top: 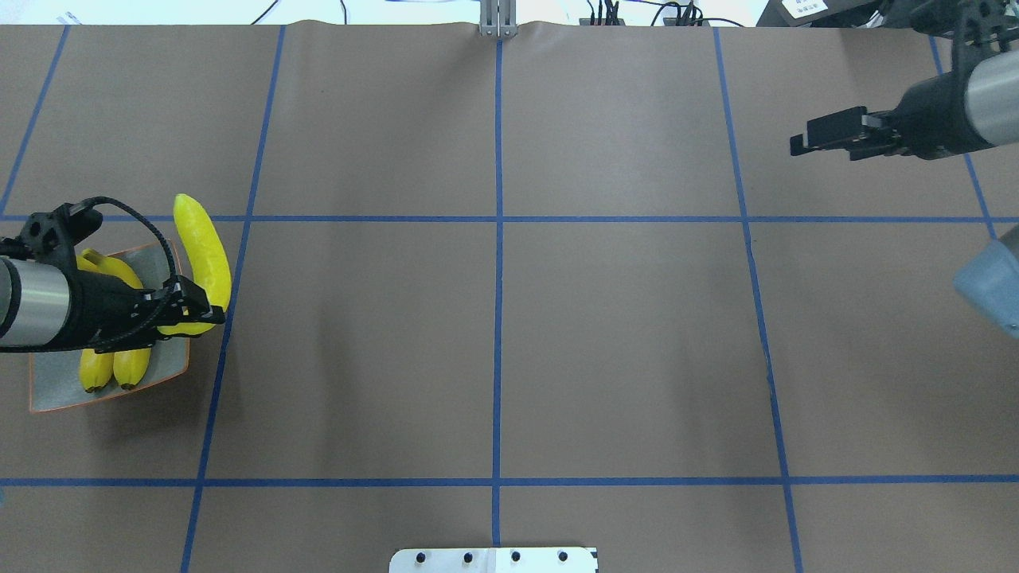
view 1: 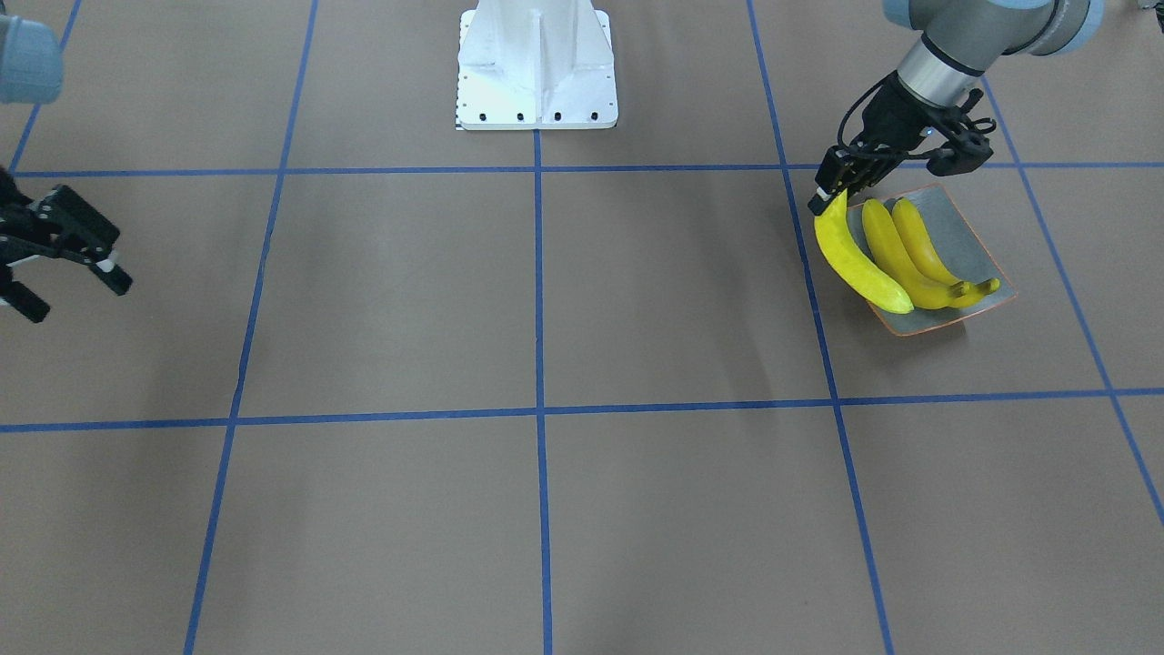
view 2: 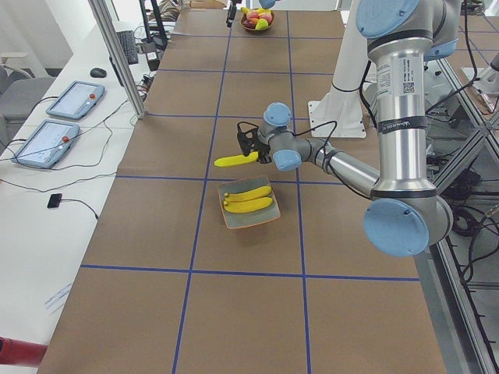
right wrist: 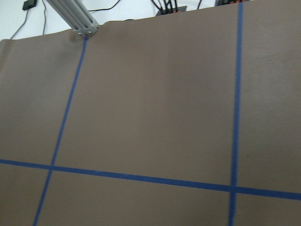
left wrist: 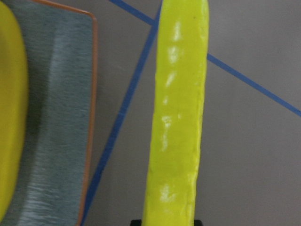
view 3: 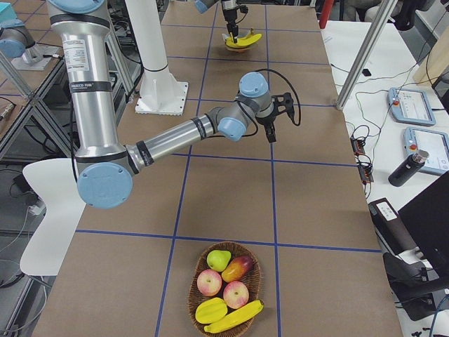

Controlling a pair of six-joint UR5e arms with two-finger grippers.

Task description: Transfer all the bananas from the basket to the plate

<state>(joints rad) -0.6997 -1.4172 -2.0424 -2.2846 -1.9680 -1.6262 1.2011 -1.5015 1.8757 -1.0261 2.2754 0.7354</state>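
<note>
On plate (view 1: 966, 229), two bananas (view 1: 902, 256); left gripper (view 1: 829, 194) grips third banana (view 1: 856, 261); right gripper (view 1: 82, 300) splayed, empty.

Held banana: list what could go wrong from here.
1. The held banana hangs mostly past the plate's rim; released here, it would likely land on the table.
2. The left gripper pinches it near one end, so it may swing or slip.
3. Two bananas already crowd the plate.

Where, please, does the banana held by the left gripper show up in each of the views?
Front-facing: held banana, upper right, at the left edge of the plate.
Overhead: far left, at the plate's right edge.
Exterior left: centre, above the plate.
Exterior right: top centre, tiny.
Left wrist: centre, full height.
Right wrist: not in it.
Landmark: the plate.
</note>
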